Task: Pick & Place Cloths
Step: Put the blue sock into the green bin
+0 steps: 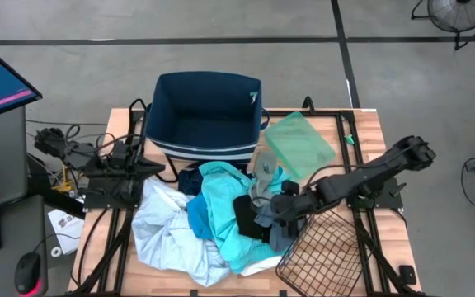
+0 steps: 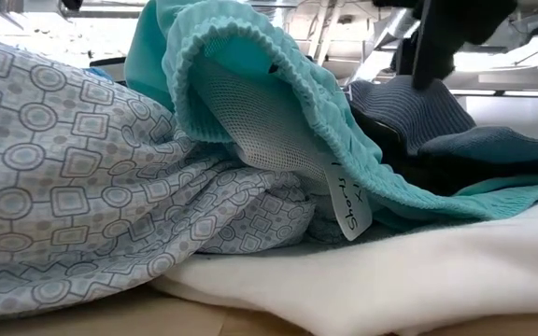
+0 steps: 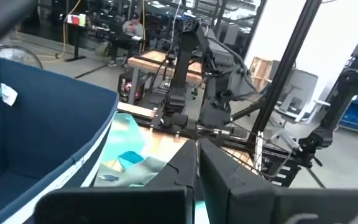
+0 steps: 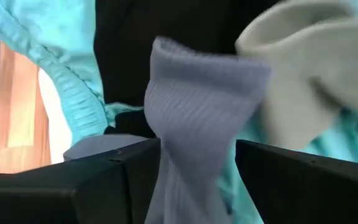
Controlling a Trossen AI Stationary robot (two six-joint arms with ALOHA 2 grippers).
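Turquoise fabric (image 1: pixel 221 210) dominates the heap of cloths in the middle of the wooden tabletop (image 1: pixel 361 136), lying just in front of the navy fabric bin (image 1: pixel 204 115) and partly over a pale patterned garment (image 1: pixel 163 227) that spreads toward the left arm's side. A dark blue piece (image 1: pixel 192 180) shows between the bin and the turquoise cloth, and a black cloth (image 1: pixel 250 216) sits at the heap's right edge beside a grey ribbed cloth (image 1: pixel 277 233). The right claw (image 1: pixel 285 208) reaches in from the right side and is down on that edge of the heap; in its wrist view the two dark fingers (image 4: pixel 110 180) stand apart on either side of the grey ribbed cloth (image 4: pixel 197 124), which rises between them, though whether they press on it cannot be told. From tabletop height, the turquoise garment (image 2: pixel 250 65) drapes over the patterned one (image 2: pixel 73 177), a white label (image 2: pixel 350 201) hangs from its mesh lining, and a white cloth (image 2: pixel 409 280) lies underneath at the front. A black wire mesh basket (image 1: pixel 328 252) rests tilted at the near right corner, touching the heap. A translucent green sheet (image 1: pixel 299 144) lies beside the bin. The left claw (image 3: pixel 197 168) waits at the left side near the bin, its fingers fully shut.
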